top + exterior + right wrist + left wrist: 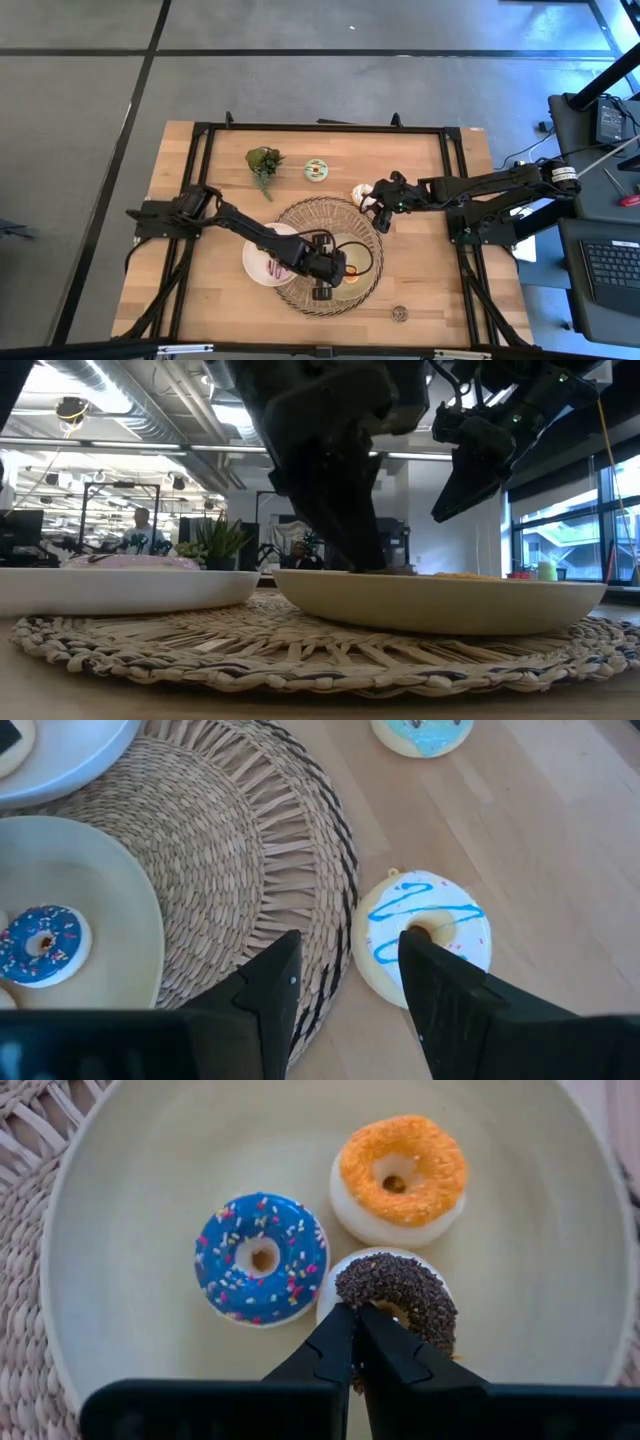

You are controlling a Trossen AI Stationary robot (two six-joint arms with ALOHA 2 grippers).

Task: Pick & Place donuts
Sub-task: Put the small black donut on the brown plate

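**Two claws at work over donuts on a woven mat**

A wooden surface point(210, 300) is seen from above, with a round woven mat point(300, 215) near its middle. Far on the left half, a green plant sprig point(264, 165) is laid flat on the wood. On the left part of the mat a white plate point(255, 262) is set, with something pink on it that cannot be made out clearly.

The left claw point(357, 1342) is reached out over a cream plate point(130, 1200) on the near part of the mat. Its fingers are closed on the near rim of a chocolate-sprinkled donut point(400, 1295), which sits in the plate. Just beside that donut, a blue-iced donut point(260, 1258) with coloured sprinkles is lying flat, and an orange-topped donut point(400, 1175) is placed beyond it, touching or nearly touching the chocolate one.

Far of the mat, near the middle of the surface, a mint-green donut point(317, 170) is seen alone on the wood.

The right claw point(345, 982) is held at the mat's right edge with its fingers apart. One finger is over the mat's fringe, the other over the hole of a cream donut point(425, 945) with blue squiggle icing, which is lying on the bare wood just beside the mat. Nothing is gripped by it.

A small dark ring point(399, 314) is seen near the front right of the surface.
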